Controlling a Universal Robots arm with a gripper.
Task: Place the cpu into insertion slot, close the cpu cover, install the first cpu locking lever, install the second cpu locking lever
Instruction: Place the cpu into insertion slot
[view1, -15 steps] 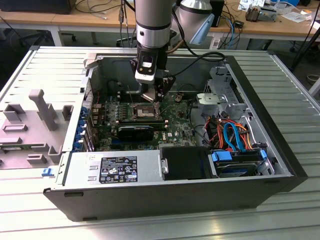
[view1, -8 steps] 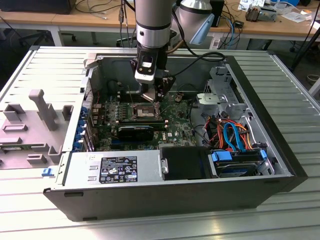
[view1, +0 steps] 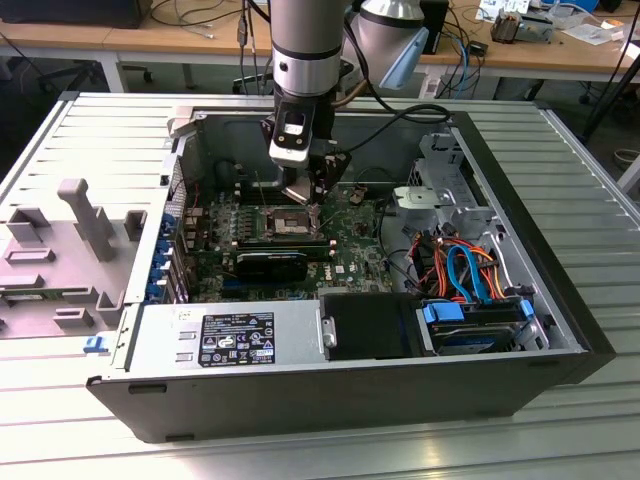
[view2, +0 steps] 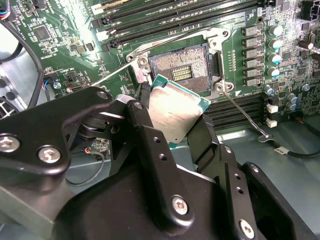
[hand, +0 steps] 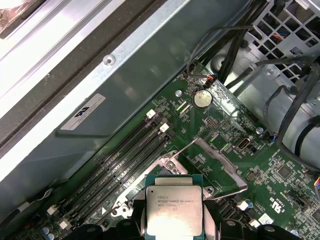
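The claw (view2: 174, 116) is clamped on the cpu (view2: 180, 102). It holds the cpu over the open insertion slot (view2: 182, 67) in the green motherboard (view2: 60, 40).

An open computer case (view1: 566, 318) lies on a ribbed metal table (view1: 60, 425), with a grey plastic fixture (view1: 85, 215) at the exterior view's left. Inside are a labelled power supply (view1: 165, 340), orange and blue cables (view1: 462, 268), and a coin cell battery (hand: 202, 99) near the memory slots (hand: 127, 152).

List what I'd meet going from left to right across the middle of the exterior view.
From the left: grey plastic fixture → gripper, its fingers shut on the cpu → silvery drive cage → case's right wall.
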